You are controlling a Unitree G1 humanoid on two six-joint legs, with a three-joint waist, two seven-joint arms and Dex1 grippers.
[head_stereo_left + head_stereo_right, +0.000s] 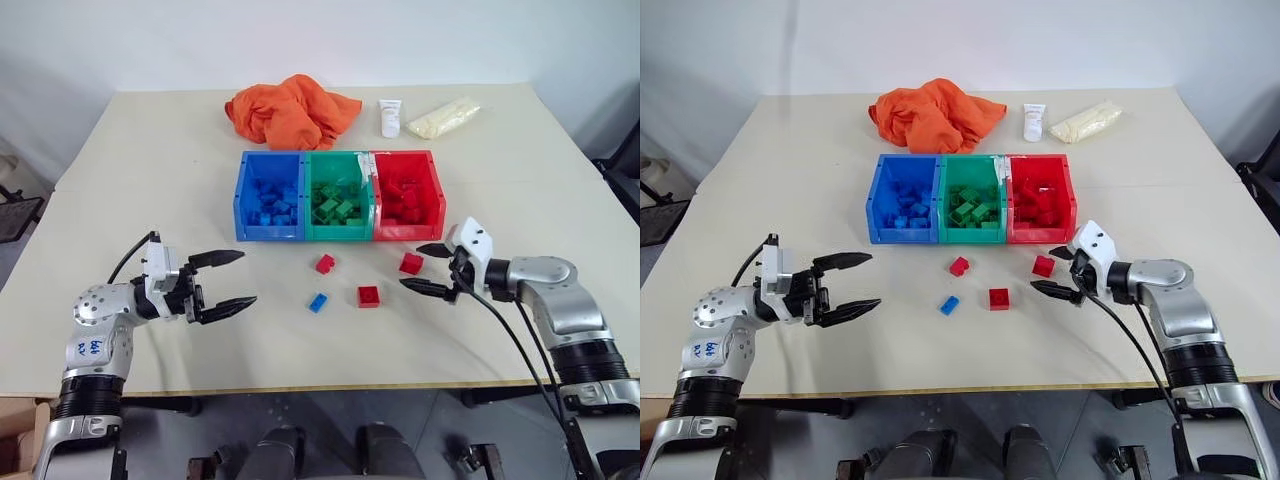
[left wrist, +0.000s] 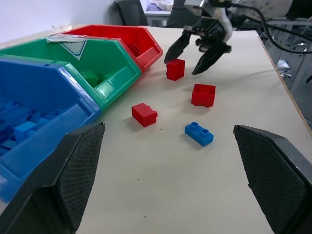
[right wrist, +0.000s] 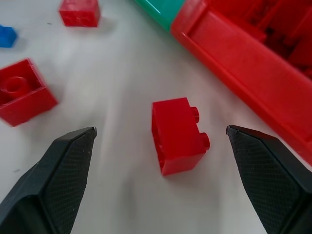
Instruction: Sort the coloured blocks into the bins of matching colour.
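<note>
While jaws gape, right gripper (image 1: 431,268) aimed at red block (image 1: 411,263), likely to straddle it; left gripper (image 1: 228,282) parked, jaws apart.

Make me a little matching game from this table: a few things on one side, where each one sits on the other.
Things:
1. blue block
2. orange cloth
3. white tube
4. right gripper

Places:
A. behind the blue bin and the green bin
B. open, by the red block nearest the red bin
C. loose on the table, in front of the green bin
D. standing beside a pale bag

Pairs: 1-C, 2-A, 3-D, 4-B
</note>
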